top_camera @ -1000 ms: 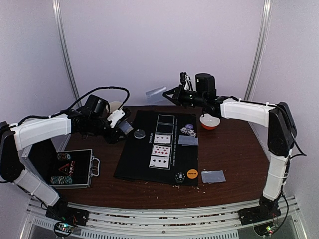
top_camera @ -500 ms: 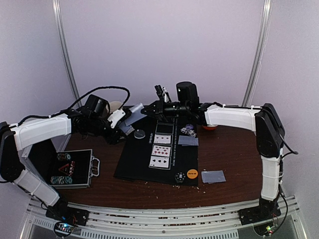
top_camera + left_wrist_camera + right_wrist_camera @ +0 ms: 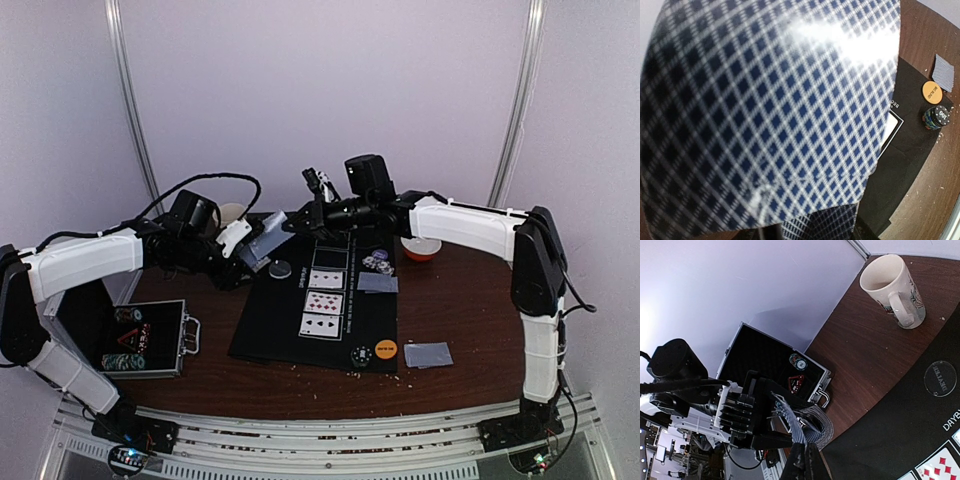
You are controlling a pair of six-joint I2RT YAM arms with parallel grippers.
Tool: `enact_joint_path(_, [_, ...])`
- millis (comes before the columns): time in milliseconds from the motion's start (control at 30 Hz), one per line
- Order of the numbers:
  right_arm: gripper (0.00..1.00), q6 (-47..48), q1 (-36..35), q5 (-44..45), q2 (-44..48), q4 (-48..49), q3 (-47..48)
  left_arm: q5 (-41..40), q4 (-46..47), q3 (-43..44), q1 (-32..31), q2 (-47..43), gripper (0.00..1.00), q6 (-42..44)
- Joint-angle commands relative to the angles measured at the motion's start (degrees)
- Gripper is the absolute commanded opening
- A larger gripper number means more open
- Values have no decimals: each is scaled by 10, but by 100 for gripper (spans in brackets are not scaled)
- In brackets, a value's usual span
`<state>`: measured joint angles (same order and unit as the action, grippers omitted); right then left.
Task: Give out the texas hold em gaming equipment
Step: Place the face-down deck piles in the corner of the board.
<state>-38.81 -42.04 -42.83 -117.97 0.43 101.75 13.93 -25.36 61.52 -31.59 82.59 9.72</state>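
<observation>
Above the brown table's (image 3: 470, 300) far edge, left of centre, the right gripper (image 3: 298, 222) pinches shut on one checkered-backed card (image 3: 765, 115) just over the deck (image 3: 809, 426) clamped in the left gripper (image 3: 250, 256), with the black mat (image 3: 265, 325) beside them.

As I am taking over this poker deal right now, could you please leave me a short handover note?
Left gripper: jaws closed on the deck of cards, held up by the far left corner of the mat.
Right gripper: jaws shut on a single card, right beside that deck.
Done: three face-up cards in the mat's near slots; two face-down cards on the mat's right side, two more on the table beyond it; chips and orange button out.
Left: the two far slots are empty; the held card probably goes out next.
</observation>
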Motion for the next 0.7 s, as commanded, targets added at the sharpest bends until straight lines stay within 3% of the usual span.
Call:
enact_joint_path(0, [0, 57, -5, -3, 5, -42, 8, 14, 21, 13, -1, -12, 44, 8])
enact_joint_path(267, [0, 50, -2, 7, 8, -29, 4, 8, 9, 9, -2, -2, 42, -9])
enact_joint_path(467, [0, -1, 17, 27, 40, 45, -65, 6, -17, -47, -14, -12, 42, -54])
enact_joint_path(667, [0, 25, 19, 56, 62, 13, -89, -9, -8, -92, -59, -17, 42, -92])
